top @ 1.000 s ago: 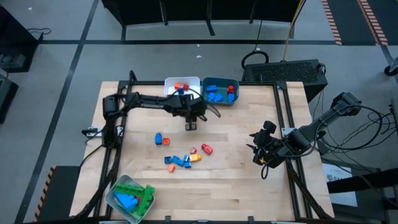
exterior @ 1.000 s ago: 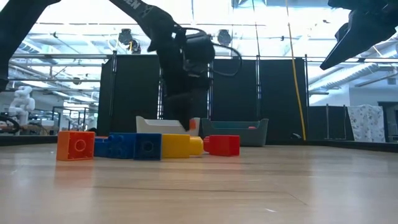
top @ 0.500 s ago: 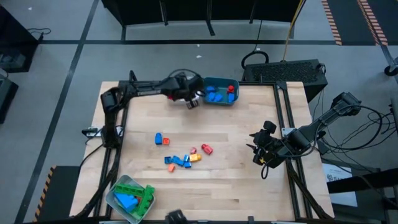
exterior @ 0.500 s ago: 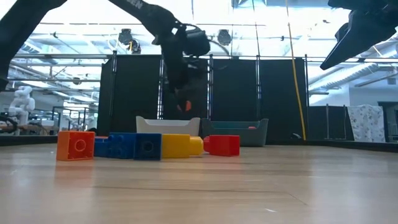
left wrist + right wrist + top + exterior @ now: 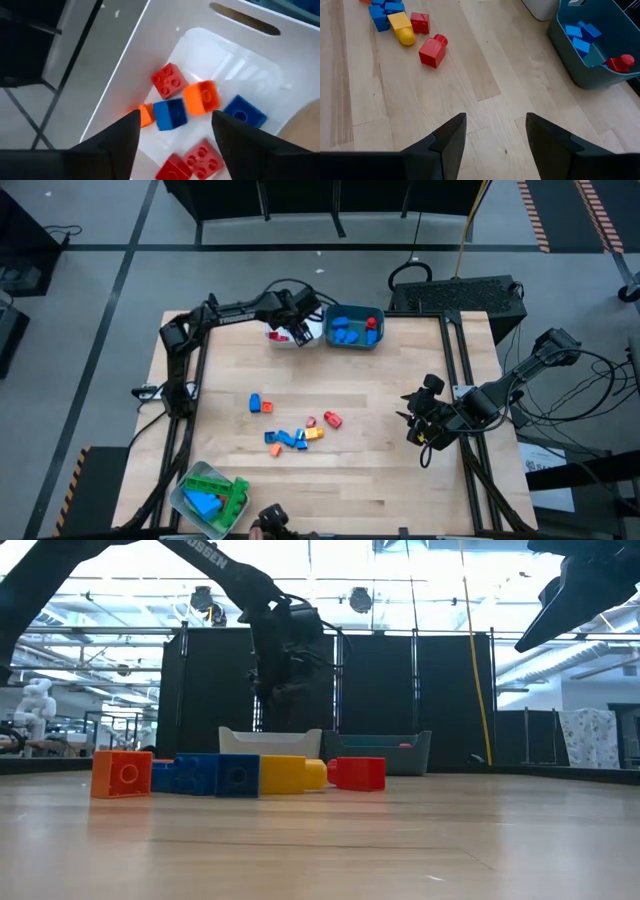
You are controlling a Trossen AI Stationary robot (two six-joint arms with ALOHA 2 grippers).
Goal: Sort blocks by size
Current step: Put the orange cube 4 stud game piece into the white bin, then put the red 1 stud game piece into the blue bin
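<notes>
My left gripper (image 5: 292, 332) hangs open above the white bin (image 5: 150, 45) at the table's far edge and holds nothing. Below its fingers, red, blue and orange blocks lie in the bin; one orange block (image 5: 201, 97) shows blurred. Several loose blocks (image 5: 295, 437) lie on the table's middle, with a red one (image 5: 331, 419) and a blue-and-orange pair (image 5: 258, 404) near them. In the low view they show as an orange (image 5: 122, 773), blue (image 5: 215, 775), yellow (image 5: 290, 774) and red (image 5: 358, 772) row. My right gripper (image 5: 495, 145) is open and empty, raised near the table's right edge.
A teal bin (image 5: 353, 327) with blue blocks and a red one stands right of the white bin. A clear-grey bin (image 5: 208, 498) with green and blue blocks stands at the near left corner. Bare wood lies between the loose blocks and the far bins.
My left gripper has risen from the table's middle and gone toward the far edge, ending over the white bin. Half a second ago an orange block showed at its fingertips; now no block shows between them, and a blurred orange block shows in the bin below.
</notes>
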